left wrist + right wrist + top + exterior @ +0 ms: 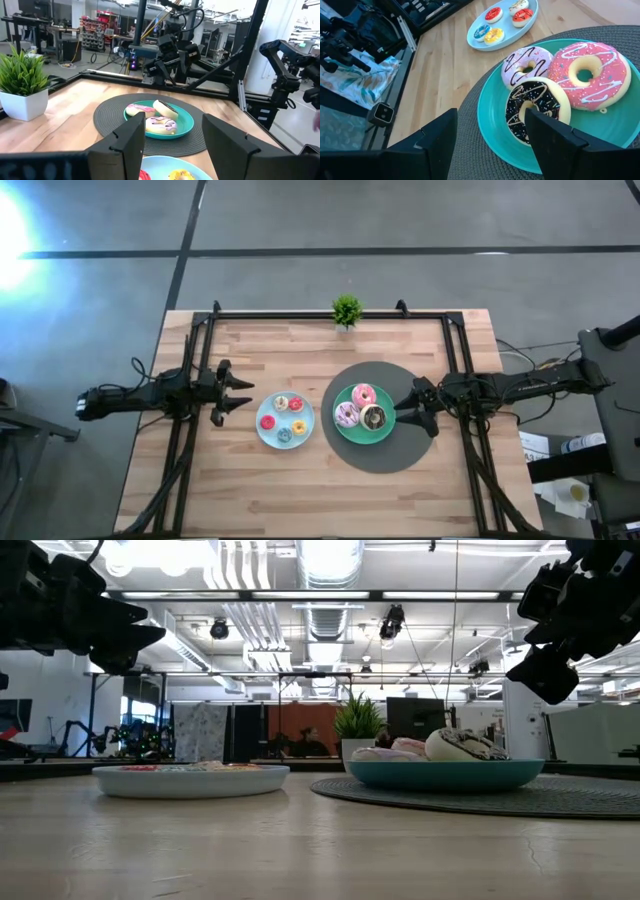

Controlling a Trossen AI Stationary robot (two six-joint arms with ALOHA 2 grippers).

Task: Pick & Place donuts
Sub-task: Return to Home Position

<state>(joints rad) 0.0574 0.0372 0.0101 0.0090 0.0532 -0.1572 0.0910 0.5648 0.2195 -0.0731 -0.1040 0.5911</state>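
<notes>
While left gripper point(243, 392) and right gripper point(402, 412) are part open, pink donut point(364, 394) flat, hole up; chocolate donut point(373, 417) tilted.

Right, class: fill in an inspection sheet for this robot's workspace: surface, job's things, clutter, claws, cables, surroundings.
surface: wooden table, round grey mat right of centre.
job's things: pink donut, pale pink donut and chocolate donut on the green plate on the mat; five mini donuts on the light-blue plate.
clutter: small potted plant at the far edge.
claws: left claw open, empty, left of the light-blue plate; right claw open, empty, right of the green plate.
cables: loose cables on the floor off the table's right side.
surroundings: grey floor; workshop with ceiling ducts.
</notes>
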